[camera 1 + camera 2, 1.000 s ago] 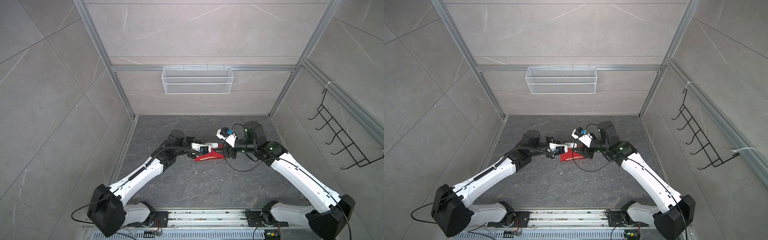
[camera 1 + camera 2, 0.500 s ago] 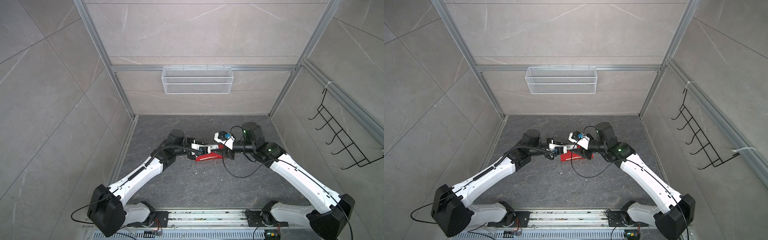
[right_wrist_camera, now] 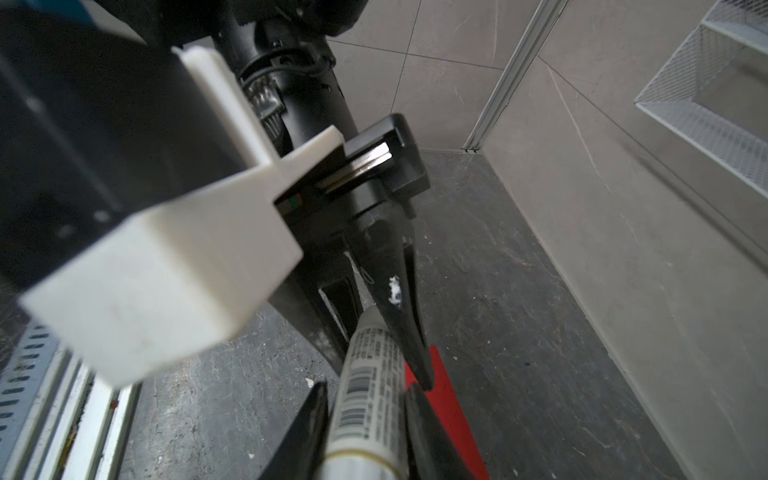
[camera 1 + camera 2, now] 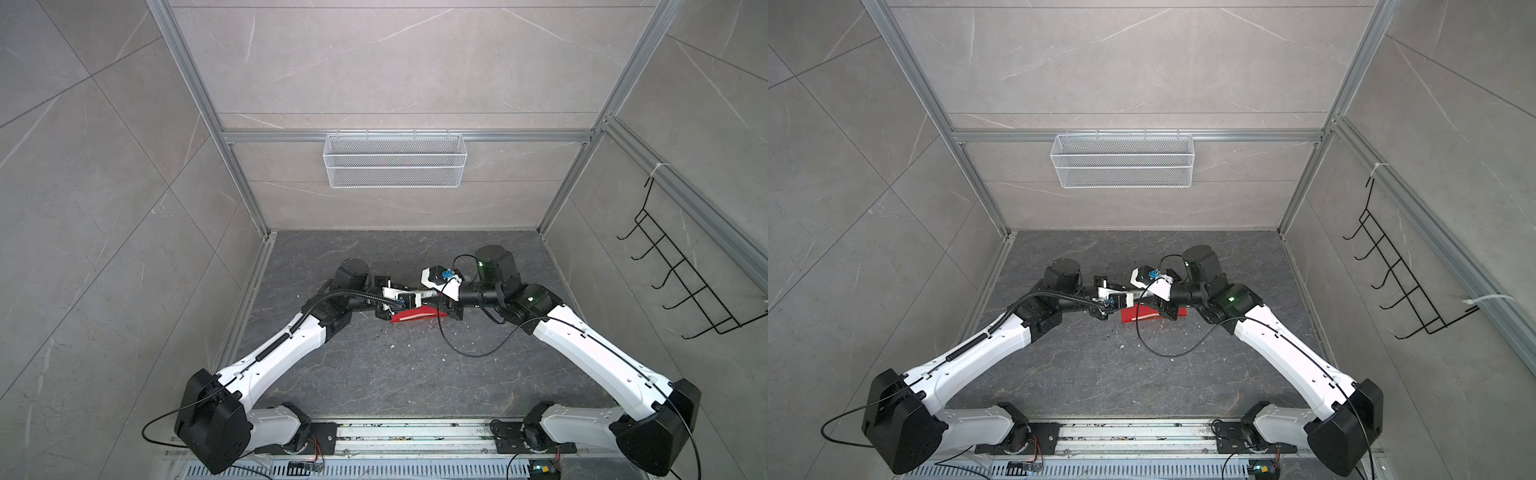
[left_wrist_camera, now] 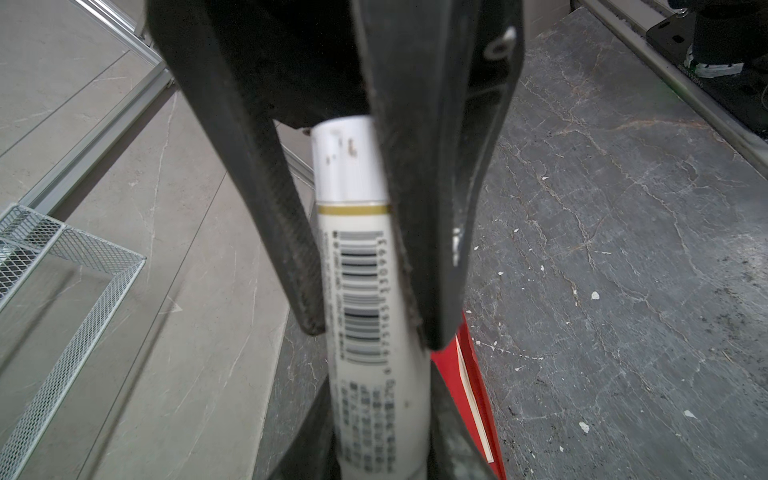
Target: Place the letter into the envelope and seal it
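Now, your left gripper: clamped on the glue stick, body end.
Your right gripper: closed around its cap end.
Envelope: flat on the floor beneath them.

Envelope on table, centre; glue stick above it, between 2 grippers: left gripper leftward, right gripper rightward.

The left arm and right arm are hovering over the envelope, blocking the middle of the counter; its near stretch is lying open.
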{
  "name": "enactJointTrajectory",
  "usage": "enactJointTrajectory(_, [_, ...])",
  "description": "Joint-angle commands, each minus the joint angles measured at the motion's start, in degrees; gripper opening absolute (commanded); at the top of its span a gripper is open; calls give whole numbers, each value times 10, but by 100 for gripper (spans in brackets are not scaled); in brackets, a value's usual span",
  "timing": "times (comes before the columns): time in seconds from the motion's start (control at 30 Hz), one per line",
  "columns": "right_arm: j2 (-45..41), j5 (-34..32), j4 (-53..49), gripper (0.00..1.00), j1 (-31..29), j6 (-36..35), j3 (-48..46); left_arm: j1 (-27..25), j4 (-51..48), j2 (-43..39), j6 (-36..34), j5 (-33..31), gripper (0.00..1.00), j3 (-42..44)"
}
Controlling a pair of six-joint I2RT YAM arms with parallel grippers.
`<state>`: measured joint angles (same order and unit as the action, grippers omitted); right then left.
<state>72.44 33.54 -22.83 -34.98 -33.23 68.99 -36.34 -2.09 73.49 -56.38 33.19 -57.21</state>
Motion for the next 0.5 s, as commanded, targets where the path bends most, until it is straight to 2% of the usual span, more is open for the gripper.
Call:
enactJointTrajectory(0.0, [5,12,8,23,-10,-1,10,2,17,-4,17,21,0,-18])
enactJointTrajectory(0.17, [6,14,16,0,-10,15,11,2,48,-4,37,15,0,-3])
enactJointTrajectory(0.23, [9,1,14,0,-11,42,19,3,72,-4,54,7,2,7])
enactJointTrajectory(0.3, [15,-29,13,0,-9,90,32,4,114,-5,90,-12,22,23])
enactJointTrajectory(0.37, [21,-71,3,0,-8,139,45,9,155,-9,131,-31,33,42])
enactJointTrajectory(0.47, [33,-132,-30,0,-8,199,63,18,219,-16,208,-66,57,73])
